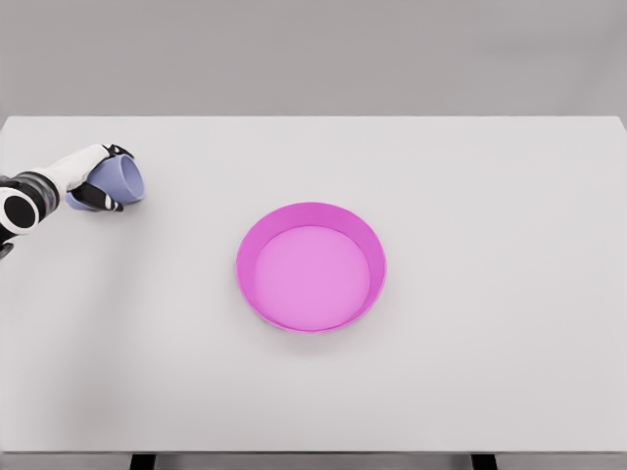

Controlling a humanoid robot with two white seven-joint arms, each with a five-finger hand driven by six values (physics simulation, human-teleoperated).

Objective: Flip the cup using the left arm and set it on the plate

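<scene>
Cup [124, 179] sits gripped in left hand [96, 179] — well left of plate [311, 266].

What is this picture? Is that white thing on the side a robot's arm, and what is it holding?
Yes, it's a robot's arm, drawn inside a computer simulation. The picture comes from a camera on the robot's head, looking down at a white table. The left hand, white with dark parts, reaches in from the left edge. Its fingers are wrapped around a pale blue cup, which is tipped on its side. In the middle of the table sits a round pink plate with a raised rim and nothing in it. The other arm isn't in the picture.
</scene>
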